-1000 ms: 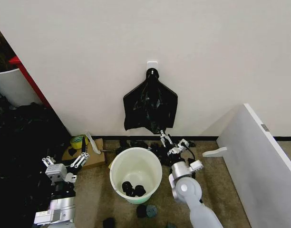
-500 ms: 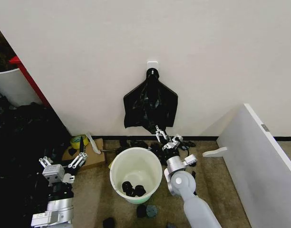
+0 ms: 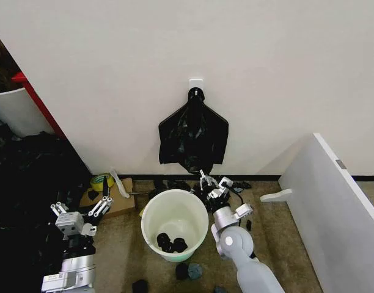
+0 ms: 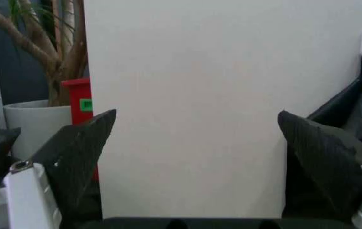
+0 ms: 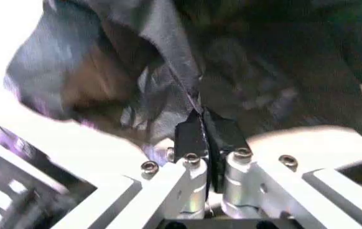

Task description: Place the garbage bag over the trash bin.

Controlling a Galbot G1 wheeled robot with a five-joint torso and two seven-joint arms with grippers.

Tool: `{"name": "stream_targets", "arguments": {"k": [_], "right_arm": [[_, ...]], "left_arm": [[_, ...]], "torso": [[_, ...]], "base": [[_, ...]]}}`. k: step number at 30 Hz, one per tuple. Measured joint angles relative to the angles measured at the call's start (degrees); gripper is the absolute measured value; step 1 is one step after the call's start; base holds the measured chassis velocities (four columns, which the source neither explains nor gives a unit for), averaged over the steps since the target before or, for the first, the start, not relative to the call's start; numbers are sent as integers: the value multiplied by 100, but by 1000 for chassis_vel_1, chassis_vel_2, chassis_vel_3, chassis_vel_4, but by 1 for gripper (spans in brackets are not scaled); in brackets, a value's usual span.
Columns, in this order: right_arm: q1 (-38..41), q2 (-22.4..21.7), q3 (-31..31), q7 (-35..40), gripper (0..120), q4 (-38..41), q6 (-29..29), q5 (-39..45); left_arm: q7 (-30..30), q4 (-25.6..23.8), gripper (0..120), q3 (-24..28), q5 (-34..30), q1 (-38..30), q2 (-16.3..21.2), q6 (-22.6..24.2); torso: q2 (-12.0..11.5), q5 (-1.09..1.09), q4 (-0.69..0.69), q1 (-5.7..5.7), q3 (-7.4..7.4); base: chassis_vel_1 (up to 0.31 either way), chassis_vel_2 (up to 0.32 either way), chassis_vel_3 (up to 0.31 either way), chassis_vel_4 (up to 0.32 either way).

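Black garbage bag point(image 5: 168, 90) film is pinched between the closed right gripper point(image 5: 204, 138), raised beside the trash bin point(image 3: 175, 224); left gripper point(image 3: 79, 210) hangs spread open.

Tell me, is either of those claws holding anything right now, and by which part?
The right gripper is shut on a thin edge of the garbage bag. The left gripper is open, holding nothing.

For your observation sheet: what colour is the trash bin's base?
Pale green, under the white trash bin; the head view shows it best.
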Motion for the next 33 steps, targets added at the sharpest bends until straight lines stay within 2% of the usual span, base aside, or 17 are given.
{"name": "stream_targets", "arguments": {"k": [5, 13, 17, 20, 27, 30, 33], "right_arm": [[-217, -213, -41, -13, 0, 12, 2, -477], [-324, -259, -34, -211, 0, -78, 105, -865], [-349, -293, 43, -388, 0, -226, 200, -1255], [-361, -310, 202, -731, 0, -426, 401, -1867], [-343, -274, 301, -1080, 0, -373, 820, -1793], [-337, -280, 400, -1420, 6, -359, 1166, -1927], [-397, -375, 565, -1347, 20, -282, 1570, -2791]], "left_arm": [[-26, 12, 100, 7, -3, -13, 4, 0], [-27, 16, 100, 17, -2, -12, 33, 0], [-29, -4, 100, 2, -8, -6, 60, 0], [-38, -5, 100, -5, -18, -5, 78, 1], [-39, -2, 100, 10, -21, -15, 82, 5], [-39, 3, 100, 9, -25, -22, 87, 7], [-39, 13, 100, 10, -28, -33, 86, 10]], "torso": [[0, 0, 0, 0, 0], [0, 0, 1, 0, 0], [0, 0, 0, 0, 0], [0, 0, 0, 0, 0], [0, 0, 0, 0, 0], [0, 0, 1, 0, 0], [0, 0, 0, 0, 0]], "base": [[0, 0, 0, 0], [0, 0, 0, 0], [0, 0, 0, 0], [0, 0, 0, 0], [0, 0, 0, 0], [0, 0, 0, 0], [0, 0, 0, 0]]}}
